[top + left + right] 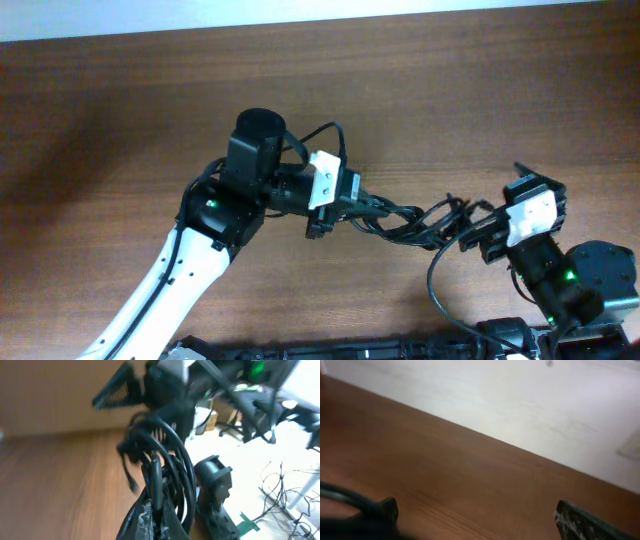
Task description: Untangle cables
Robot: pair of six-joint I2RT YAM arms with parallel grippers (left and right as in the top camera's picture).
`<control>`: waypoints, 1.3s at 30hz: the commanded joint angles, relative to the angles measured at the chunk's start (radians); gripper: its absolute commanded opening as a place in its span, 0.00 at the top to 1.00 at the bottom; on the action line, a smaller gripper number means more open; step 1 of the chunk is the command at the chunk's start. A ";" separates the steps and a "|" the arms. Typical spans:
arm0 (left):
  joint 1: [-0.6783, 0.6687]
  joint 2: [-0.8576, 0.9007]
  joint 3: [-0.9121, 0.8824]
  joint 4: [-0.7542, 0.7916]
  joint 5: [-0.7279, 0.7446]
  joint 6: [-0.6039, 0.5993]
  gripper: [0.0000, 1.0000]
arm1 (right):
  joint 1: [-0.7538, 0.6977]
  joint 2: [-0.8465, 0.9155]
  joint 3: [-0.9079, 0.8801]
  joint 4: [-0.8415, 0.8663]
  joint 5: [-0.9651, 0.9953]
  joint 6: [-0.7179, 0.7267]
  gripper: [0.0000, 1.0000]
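The cables (415, 220) are a small black tangle stretched between the two arms near the table's middle right. My left gripper (372, 207) is shut on one end of the cables; in the left wrist view the black cords (167, 467) run up from between its closed fingers (156, 525). My right gripper (475, 232) sits at the tangle's right end. In the right wrist view its fingers (477, 515) are wide apart with only bare wood between them, and a blurred black cord (342, 495) lies by the left finger.
The brown wooden table (120, 110) fills the overhead view, with a pale edge along the back (300, 15). A black rail (330, 350) runs along the front edge. The right arm's base (590, 280) stands at the front right.
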 commanded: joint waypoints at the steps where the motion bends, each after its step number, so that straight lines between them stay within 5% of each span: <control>1: 0.002 0.002 0.000 -0.068 -0.152 -0.002 1.00 | -0.004 -0.002 0.015 0.007 0.154 0.117 0.01; 6: 0.002 0.002 0.000 -0.097 -0.322 -0.002 1.00 | -0.004 -0.002 0.015 0.005 0.159 0.122 0.01; 15: 0.002 0.002 0.000 -0.057 -0.340 -0.011 1.00 | -0.004 -0.002 0.015 0.003 0.158 0.122 0.01; 28: 0.074 0.002 0.000 0.323 -0.418 -0.571 1.00 | -0.004 -0.002 0.015 0.015 -0.166 0.122 0.01; 34: 0.080 0.002 0.000 0.399 -0.388 -0.676 1.00 | -0.004 -0.002 0.015 0.022 -0.164 0.122 0.01; 39: 0.080 0.002 0.000 0.402 -0.248 -0.586 1.00 | -0.004 -0.002 0.015 0.023 -0.230 0.094 0.01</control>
